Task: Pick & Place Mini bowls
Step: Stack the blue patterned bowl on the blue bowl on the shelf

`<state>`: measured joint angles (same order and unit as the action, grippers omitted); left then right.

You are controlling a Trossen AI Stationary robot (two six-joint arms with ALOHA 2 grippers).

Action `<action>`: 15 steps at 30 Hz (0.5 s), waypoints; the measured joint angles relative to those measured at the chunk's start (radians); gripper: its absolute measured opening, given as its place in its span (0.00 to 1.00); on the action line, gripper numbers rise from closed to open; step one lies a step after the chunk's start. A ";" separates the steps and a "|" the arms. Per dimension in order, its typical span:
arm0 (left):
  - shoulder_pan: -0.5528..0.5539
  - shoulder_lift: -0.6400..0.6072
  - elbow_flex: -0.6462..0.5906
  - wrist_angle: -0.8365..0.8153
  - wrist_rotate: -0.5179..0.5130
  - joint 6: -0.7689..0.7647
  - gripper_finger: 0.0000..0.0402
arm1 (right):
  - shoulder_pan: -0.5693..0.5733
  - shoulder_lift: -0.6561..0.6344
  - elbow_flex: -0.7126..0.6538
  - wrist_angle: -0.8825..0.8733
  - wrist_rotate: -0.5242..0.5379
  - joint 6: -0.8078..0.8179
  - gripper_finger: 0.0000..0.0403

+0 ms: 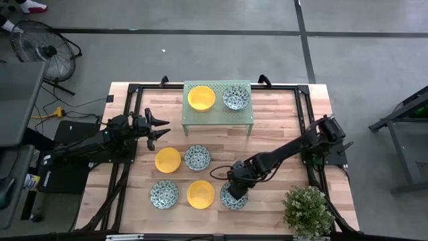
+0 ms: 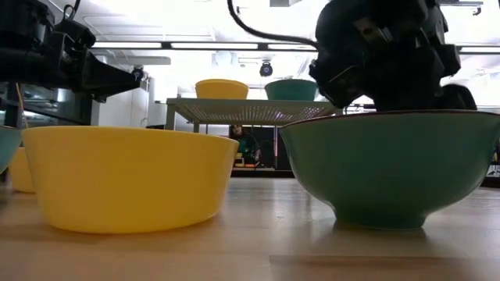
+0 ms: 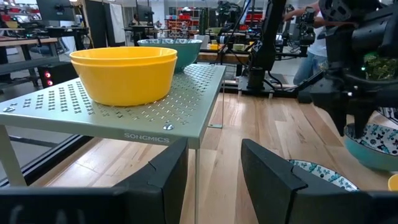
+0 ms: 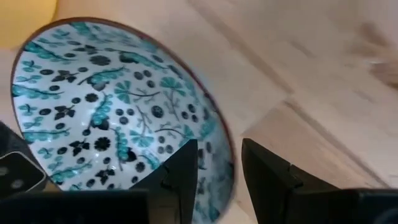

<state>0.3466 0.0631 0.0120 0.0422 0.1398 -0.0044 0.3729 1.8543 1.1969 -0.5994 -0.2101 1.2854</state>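
Note:
Two mini bowls sit on the pale green rack (image 1: 217, 115): a yellow one (image 1: 201, 98) and a patterned one (image 1: 236, 98). Several more rest on the table: yellow (image 1: 168, 160), patterned (image 1: 197, 158), patterned (image 1: 164, 194), yellow (image 1: 200, 194) and a patterned, teal-sided one (image 1: 229, 201). My right gripper (image 4: 221, 171) is open over that last bowl. One finger (image 4: 186, 168) stands inside its rim (image 4: 229, 168) and the other (image 4: 267, 174) outside. The bowl stands on its foot on the table (image 2: 391, 168). My left gripper (image 1: 159, 127) is open, left of the rack.
A potted plant (image 1: 307, 211) stands at the table's near right corner, close to my right arm. A black frame (image 1: 134, 90) runs along the table's edges. Bare wood lies between the rack and the bowls. People show in the room beyond (image 3: 317, 25).

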 joint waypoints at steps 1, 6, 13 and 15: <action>0.000 0.000 0.000 0.000 0.000 0.000 0.37 | -0.001 0.008 0.000 0.005 -0.010 0.000 0.28; 0.000 0.000 0.000 0.000 0.000 0.000 0.37 | -0.007 0.012 0.000 0.018 -0.021 0.000 0.28; 0.000 0.000 0.000 0.000 0.000 0.000 0.37 | -0.008 0.012 0.000 0.014 -0.028 -0.002 0.16; 0.000 0.000 0.000 0.000 -0.001 0.000 0.37 | -0.008 0.012 0.000 0.014 -0.029 -0.006 0.12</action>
<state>0.3464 0.0629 0.0120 0.0422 0.1393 -0.0044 0.3645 1.8668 1.1965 -0.5854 -0.2390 1.2796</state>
